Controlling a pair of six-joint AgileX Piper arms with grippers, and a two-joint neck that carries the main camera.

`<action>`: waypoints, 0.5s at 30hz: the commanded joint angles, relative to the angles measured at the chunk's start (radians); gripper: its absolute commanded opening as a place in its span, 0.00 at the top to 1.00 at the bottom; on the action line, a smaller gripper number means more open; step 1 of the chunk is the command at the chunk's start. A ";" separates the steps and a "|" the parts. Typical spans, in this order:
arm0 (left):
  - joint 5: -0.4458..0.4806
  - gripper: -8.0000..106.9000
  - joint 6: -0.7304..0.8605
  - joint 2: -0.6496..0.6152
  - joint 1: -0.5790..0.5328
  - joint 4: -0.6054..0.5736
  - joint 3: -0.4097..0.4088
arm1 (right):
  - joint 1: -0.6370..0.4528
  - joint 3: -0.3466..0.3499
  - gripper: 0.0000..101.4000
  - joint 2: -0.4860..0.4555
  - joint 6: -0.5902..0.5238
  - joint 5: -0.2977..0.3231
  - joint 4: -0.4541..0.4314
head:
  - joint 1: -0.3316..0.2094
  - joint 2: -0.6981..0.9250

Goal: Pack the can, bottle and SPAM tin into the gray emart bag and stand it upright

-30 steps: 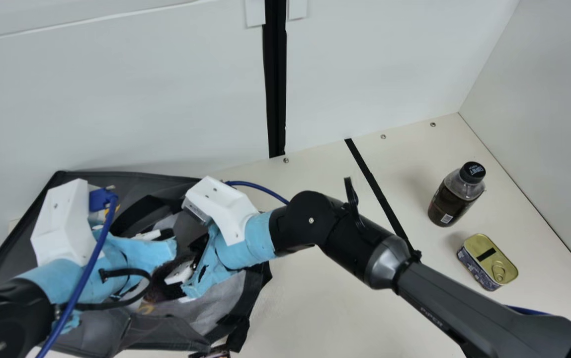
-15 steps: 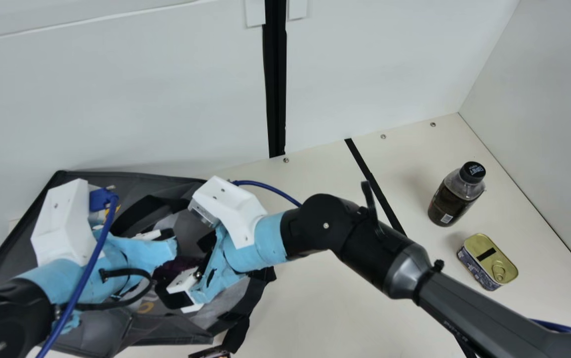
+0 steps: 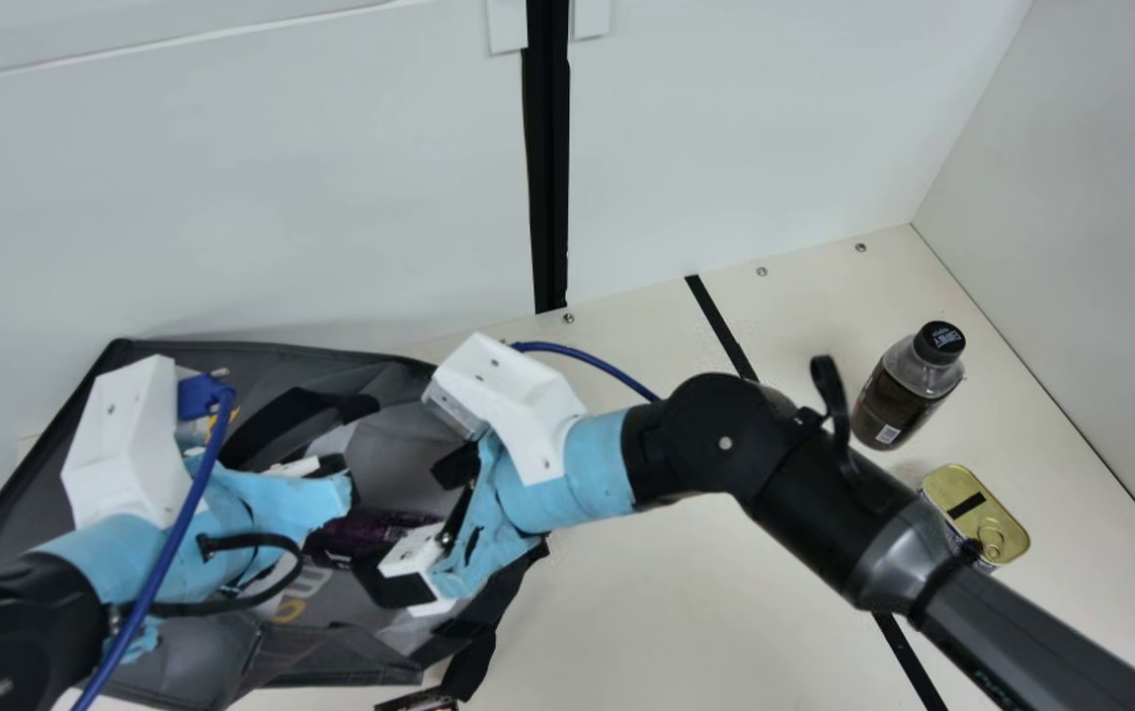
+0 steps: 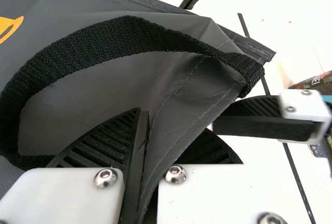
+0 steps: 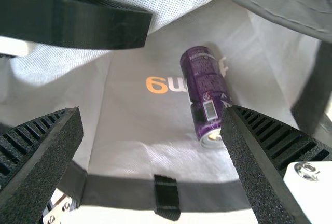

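Bag point(image 3: 369, 647) keeps its place at the bench's left side, with the left tool point(image 3: 328, 482) unmoved over it; more of the purple can point(image 3: 379, 533) shows than earlier, as the right tool point(image 3: 411, 528) has moved rightward, and its arm point(image 3: 814, 513) now covers the tin's near-left part. Left tool pinches a fold of the bag, its strap looped close by; right tool, spread and gripping nothing, is over the bag's right part; toward the bench's far right corner, the dark bottle point(image 3: 903, 395) stands upright near the right edge; SPAM tin point(image 3: 992, 518), gold lid and pull ring upward, is nearer the front. Can lies on its side within the bag's outline, on printed gray cloth, silvery end bare.
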 commanded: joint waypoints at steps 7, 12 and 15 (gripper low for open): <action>0.000 1.00 0.000 0.000 0.000 0.000 0.000 | -0.073 0.001 0.06 -0.054 0.001 0.071 -0.015 | -0.021 -0.002; 0.000 1.00 0.000 0.000 0.000 0.000 0.000 | -0.125 -0.011 0.06 -0.086 0.003 0.116 -0.027 | -0.021 -0.002; 0.000 1.00 0.000 0.000 0.000 0.000 0.000 | -0.158 -0.020 0.06 -0.104 0.005 0.141 -0.036 | -0.021 -0.002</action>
